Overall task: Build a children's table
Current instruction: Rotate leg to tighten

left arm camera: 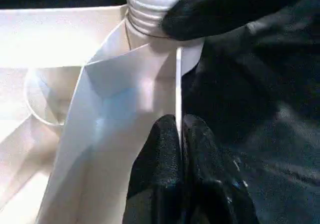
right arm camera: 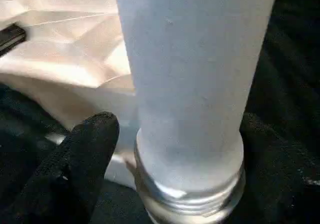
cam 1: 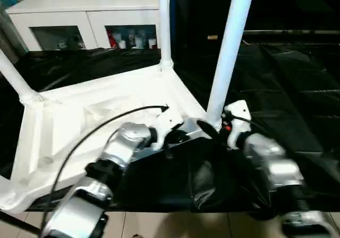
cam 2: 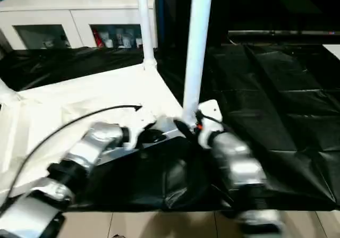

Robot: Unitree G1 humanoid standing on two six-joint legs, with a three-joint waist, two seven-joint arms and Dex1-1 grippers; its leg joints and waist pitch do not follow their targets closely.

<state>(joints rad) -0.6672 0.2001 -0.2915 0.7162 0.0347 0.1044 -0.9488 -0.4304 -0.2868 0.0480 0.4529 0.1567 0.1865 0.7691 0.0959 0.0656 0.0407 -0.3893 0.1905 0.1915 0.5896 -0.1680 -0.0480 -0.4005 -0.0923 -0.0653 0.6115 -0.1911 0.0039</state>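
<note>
Left eye view takes in the tabletop [cam 1: 90, 116] lying upside down, ribbed underside up, on the black-draped table [cam 1: 297, 89]. At the far left a leg [cam 1: 13, 78] slants up from its corner socket. Behind, against the wall, stands a white cabinet [cam 1: 79, 15] with glass doors.

Nearer the middle, a second leg [cam 1: 164, 25] stands upright in the far corner of the tabletop. The left tool [left arm camera: 179, 134] reaches in over the near edge beside the near right corner – in the left wrist view its two black fingers [left arm camera: 160, 154] are pressed together on the thin white rim of the tabletop, gripping it. A black cable [cam 1: 101, 126] arcs over the left forearm.

Just right of that, the third leg [cam 1: 228, 52] rises from the near right corner, leaning slightly to the right. Its threaded end [right arm camera: 190, 194] sits at the corner socket, with several thread ridges showing above the socket.

The right tool [right arm camera: 180, 149] is at the base of this leg – in the right wrist view one black finger [right arm camera: 80, 154] lies on one side of the tube and dark finger material shows on the other, so it is closed around the leg. To the right, black cloth covers the table.
</note>
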